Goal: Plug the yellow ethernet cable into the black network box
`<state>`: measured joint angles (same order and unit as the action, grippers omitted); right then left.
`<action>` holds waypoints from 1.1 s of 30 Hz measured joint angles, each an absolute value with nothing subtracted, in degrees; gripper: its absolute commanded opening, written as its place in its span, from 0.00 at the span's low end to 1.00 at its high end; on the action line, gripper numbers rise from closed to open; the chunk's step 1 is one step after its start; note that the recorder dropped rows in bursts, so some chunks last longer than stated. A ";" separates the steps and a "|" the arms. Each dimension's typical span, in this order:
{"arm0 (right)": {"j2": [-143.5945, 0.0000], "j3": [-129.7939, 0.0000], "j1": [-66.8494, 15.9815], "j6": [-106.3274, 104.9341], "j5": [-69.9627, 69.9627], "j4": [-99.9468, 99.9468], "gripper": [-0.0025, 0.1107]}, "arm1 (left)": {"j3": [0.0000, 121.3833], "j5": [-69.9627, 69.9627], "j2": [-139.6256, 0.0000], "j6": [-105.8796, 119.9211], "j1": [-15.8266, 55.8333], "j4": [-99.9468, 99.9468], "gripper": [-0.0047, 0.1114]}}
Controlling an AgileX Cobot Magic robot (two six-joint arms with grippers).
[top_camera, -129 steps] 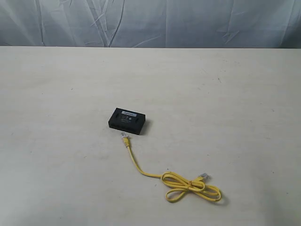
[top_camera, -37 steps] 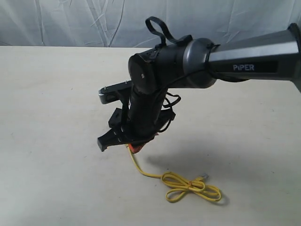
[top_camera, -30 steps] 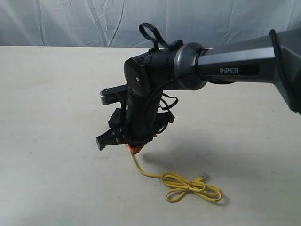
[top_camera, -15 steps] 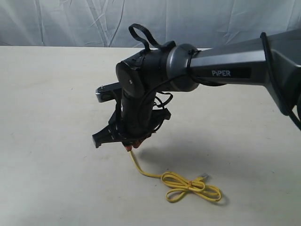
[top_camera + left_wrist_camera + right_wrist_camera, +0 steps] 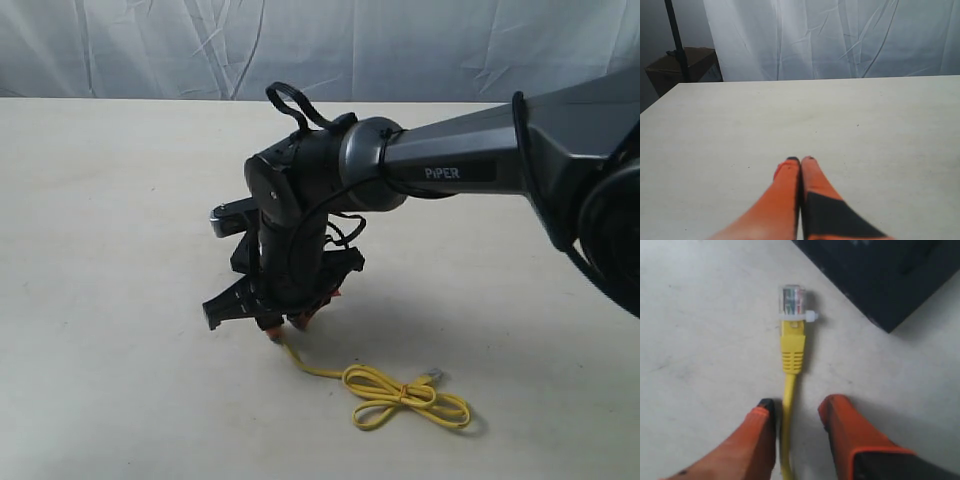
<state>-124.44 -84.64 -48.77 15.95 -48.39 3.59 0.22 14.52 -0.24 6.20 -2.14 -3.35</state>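
between the parted orange fingers of the right gripper (image 5: 797, 407) lies the yellow cable (image 5: 792, 347), just behind its clear plug (image 5: 792, 299). the fingers stand partly open and do not look clamped on it. the cord's long axis runs straight ahead of the gripper, plug end leading. the black box (image 5: 880, 270) sits just beyond the plug, off to one side and apart from it. the left gripper (image 5: 800, 161) is closed and empty over bare table (image 5: 715, 125), so the right arm is nearer.
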 measured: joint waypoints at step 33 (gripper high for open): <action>-110.75 -78.54 -43.29 -7.12 -54.92 6.11 0.02 | 0.22 14.52 -0.24 6.20 -2.14 -3.35 0.04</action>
